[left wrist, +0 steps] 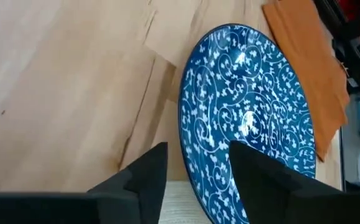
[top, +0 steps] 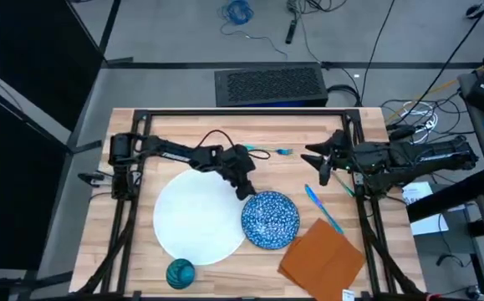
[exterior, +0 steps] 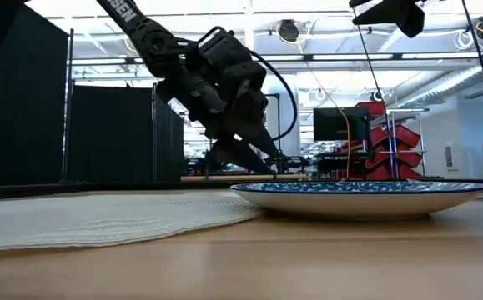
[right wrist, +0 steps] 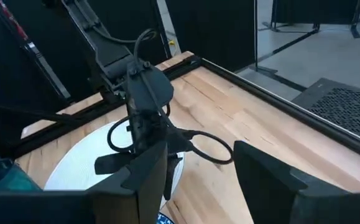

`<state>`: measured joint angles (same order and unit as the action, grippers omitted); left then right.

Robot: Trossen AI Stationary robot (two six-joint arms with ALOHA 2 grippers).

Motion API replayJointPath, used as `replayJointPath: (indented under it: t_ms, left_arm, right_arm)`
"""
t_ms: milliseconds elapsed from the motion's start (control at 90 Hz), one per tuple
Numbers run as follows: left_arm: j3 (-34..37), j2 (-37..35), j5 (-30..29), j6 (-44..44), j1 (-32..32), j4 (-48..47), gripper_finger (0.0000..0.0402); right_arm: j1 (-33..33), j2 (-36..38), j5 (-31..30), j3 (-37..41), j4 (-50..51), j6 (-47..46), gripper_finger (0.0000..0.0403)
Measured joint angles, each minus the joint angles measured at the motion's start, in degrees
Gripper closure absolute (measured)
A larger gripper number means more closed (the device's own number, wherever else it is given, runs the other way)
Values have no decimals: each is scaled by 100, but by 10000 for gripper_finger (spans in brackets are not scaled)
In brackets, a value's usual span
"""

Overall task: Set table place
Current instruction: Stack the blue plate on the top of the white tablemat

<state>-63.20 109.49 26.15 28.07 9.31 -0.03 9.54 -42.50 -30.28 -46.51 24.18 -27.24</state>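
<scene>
A blue patterned plate [top: 271, 219] [left wrist: 248, 112] rests on the table [top: 141, 251] at centre, its left rim at the edge of the white round placemat [top: 198, 216]. My left gripper [top: 243, 187] [left wrist: 195, 180] hangs open just above the plate's far-left rim, one finger on the plate's side and one outside it, touching nothing I can see. A teal cup [top: 180, 272] stands near the front edge. The orange-brown napkin [top: 321, 255] lies front right, with slim teal-blue cutlery [top: 323, 209] beside it. My right gripper [top: 315, 160] [right wrist: 198, 180] waits open at the far right.
A black frame [top: 242, 114] edges the table's far side, and arm mounts stand at both sides. Bare wood shows between the plate and the far edge. A black cable [top: 216, 135] loops over the left arm.
</scene>
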Motion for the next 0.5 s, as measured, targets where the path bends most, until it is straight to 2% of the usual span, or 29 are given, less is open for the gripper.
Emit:
replayJointPath:
  t_ms: [144,500]
  left_arm:
    - [0,0,-495,10,-93,-78,239]
    - [0,59,-649,152,-234,-40,239]
  right_arm:
    - [-4,0,-5,1,0,0,232]
    - [-4,0,-3,0,-42,1,232]
